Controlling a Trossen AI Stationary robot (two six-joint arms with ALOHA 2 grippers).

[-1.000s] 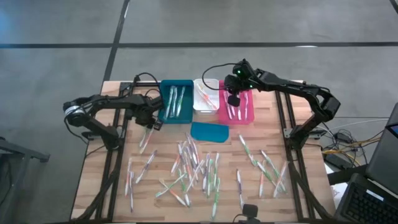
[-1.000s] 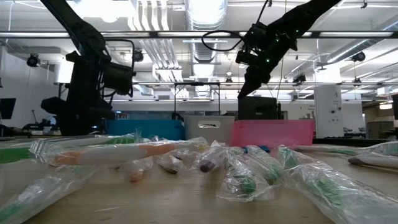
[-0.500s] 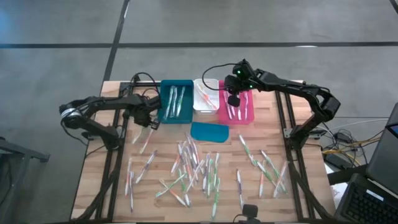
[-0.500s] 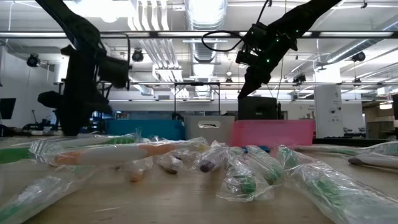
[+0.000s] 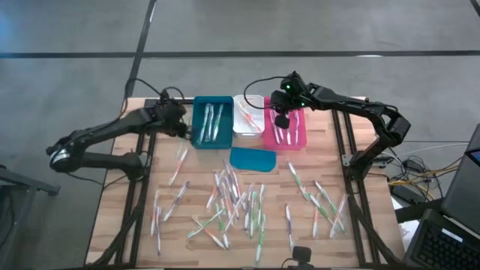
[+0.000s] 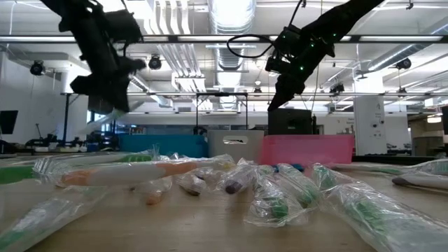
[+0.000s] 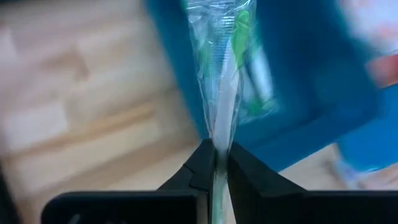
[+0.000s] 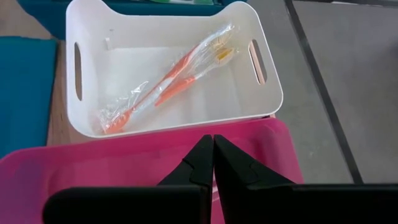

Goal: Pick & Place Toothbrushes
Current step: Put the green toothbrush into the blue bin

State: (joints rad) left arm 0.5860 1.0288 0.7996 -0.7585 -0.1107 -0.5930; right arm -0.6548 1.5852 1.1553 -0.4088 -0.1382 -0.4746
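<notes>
Lifted left gripper (image 7: 216,163) apparently pinches green toothbrush (image 7: 219,93) beside teal bin (image 5: 212,122).

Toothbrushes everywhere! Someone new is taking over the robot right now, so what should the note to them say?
Left gripper: shut on a wrapped green toothbrush, lifted beside the teal bin.
Right gripper: shut, empty, above the pink bin.
Done: a few brushes lie in the teal, pink and white bin.
Left: drop the green one, then sort the many loose toothbrushes on the table.
</notes>
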